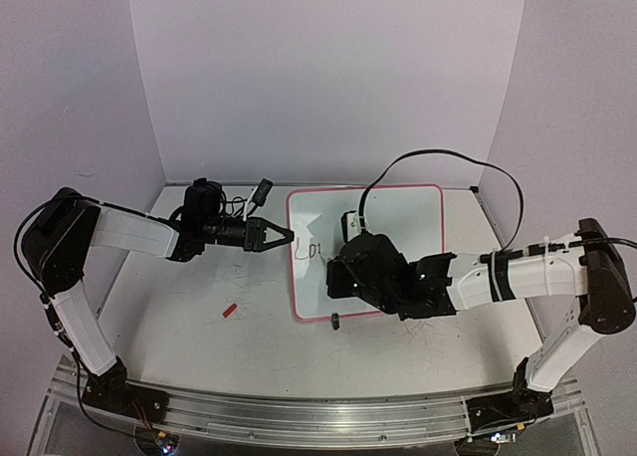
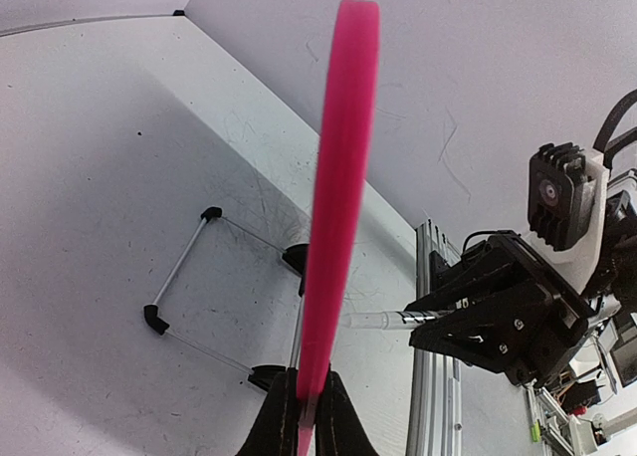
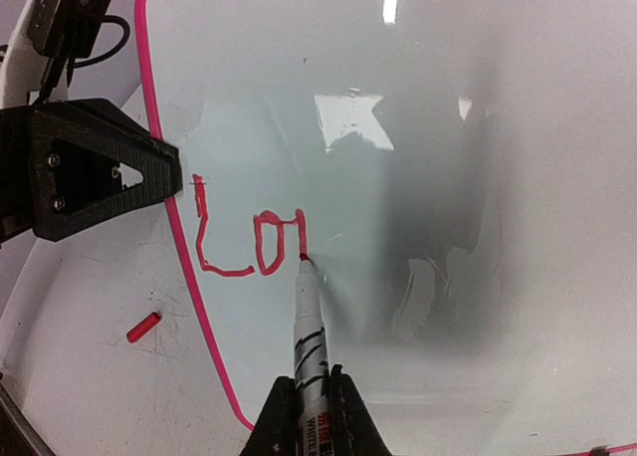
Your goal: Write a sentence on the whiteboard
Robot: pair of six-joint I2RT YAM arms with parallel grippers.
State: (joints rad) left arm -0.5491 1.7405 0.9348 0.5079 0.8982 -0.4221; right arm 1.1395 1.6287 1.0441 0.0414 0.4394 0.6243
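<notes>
The whiteboard (image 1: pixel 398 222) stands tilted at the table's middle, white with a pink rim (image 2: pixel 338 177). My left gripper (image 1: pixel 283 235) is shut on the rim at the board's left edge, fingers (image 2: pixel 274 421) pinching it. My right gripper (image 3: pixel 311 391) is shut on a white marker (image 3: pixel 309 327) with black stripes. Its red tip touches the board. The sentence (image 3: pixel 249 245) is red and reads "Lo" plus one upright stroke, and the marker tip sits at that stroke's foot. In the top view the letters (image 1: pixel 311 249) lie just left of my right gripper (image 1: pixel 336 274).
A small red marker cap (image 1: pixel 230 311) lies on the table left of the board, seen too in the right wrist view (image 3: pixel 143 327). The board's wire stand (image 2: pixel 184 267) with black feet rests behind it. Purple walls close the back and sides.
</notes>
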